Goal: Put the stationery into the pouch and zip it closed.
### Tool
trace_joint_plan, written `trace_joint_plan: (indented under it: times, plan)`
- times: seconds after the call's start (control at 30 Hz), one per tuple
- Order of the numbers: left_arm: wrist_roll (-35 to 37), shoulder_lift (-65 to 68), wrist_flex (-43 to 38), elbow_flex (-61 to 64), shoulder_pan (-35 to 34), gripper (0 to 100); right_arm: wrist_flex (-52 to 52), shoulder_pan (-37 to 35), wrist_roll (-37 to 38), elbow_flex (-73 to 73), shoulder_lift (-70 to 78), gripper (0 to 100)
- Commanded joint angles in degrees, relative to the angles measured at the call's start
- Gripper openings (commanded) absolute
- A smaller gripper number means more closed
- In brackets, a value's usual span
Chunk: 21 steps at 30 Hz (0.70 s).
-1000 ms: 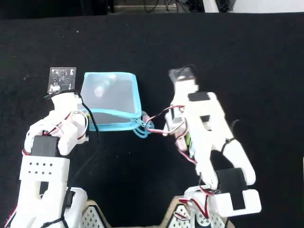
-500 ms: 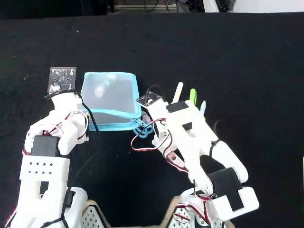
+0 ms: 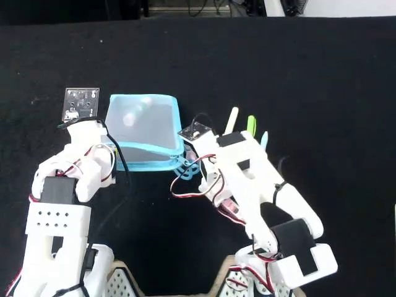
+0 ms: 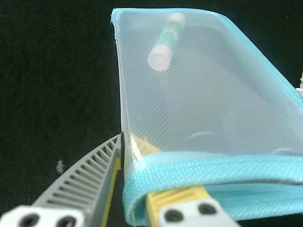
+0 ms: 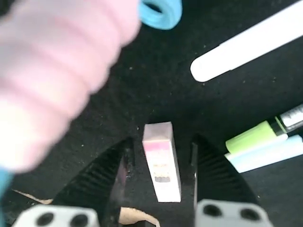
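Observation:
The translucent pouch (image 3: pixel 141 127) with teal trim lies at the left, a capped tube-shaped item (image 4: pixel 165 41) inside it. My left gripper (image 3: pixel 106 152) (image 4: pixel 135 158) is shut on the pouch's near corner by the teal zipper band (image 4: pixel 208 168). My right gripper (image 5: pixel 161 141) is open just above the table, its fingers either side of a small pink and white eraser (image 5: pixel 162 165). Beside it lie a white pen (image 5: pixel 251 41) (image 3: pixel 232 119), a green highlighter (image 5: pixel 255 136) (image 3: pixel 251 124) and a pale blue pen (image 5: pixel 267 153) (image 3: pixel 264 138). The teal zipper pull loop (image 5: pixel 161 12) (image 3: pixel 183 169) is close by.
A small circuit board (image 3: pixel 81 103), the left arm's camera, sits over the cloth beside the pouch. Black cloth (image 3: pixel 322 80) covers the whole table. The pouch's blurred pink zipper pull lies close to the right wrist camera. The right arm's body (image 3: pixel 247 173) hides the cloth beneath it.
The right arm has swung left and down toward the pouch's zipper end, uncovering the three pens; it barely moved in the last half second. The left arm kept still.

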Motion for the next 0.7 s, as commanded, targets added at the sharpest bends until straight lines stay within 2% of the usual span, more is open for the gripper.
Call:
trace_joint_plan:
  times: [0.0,0.27,0.47,0.6,0.67]
  plan:
    - [0.35,0.00,0.35,-0.57,-0.40,3,-1.49,-0.79,0.26,-0.13,-2.59,17.9]
    - [0.35,0.00,0.26,-0.57,-0.40,3,-5.10,-0.88,0.79,2.24,-1.80,17.0]
    - [0.35,0.00,0.26,-0.57,-0.40,3,-5.10,-0.62,5.45,-0.22,5.41,16.6]
    - [0.35,0.00,0.26,-0.57,-0.48,3,-3.52,2.11,2.90,-4.09,5.93,0.3]
    - [0.35,0.00,0.26,-0.57,-0.48,3,-2.99,3.96,0.35,-4.62,3.74,2.0]
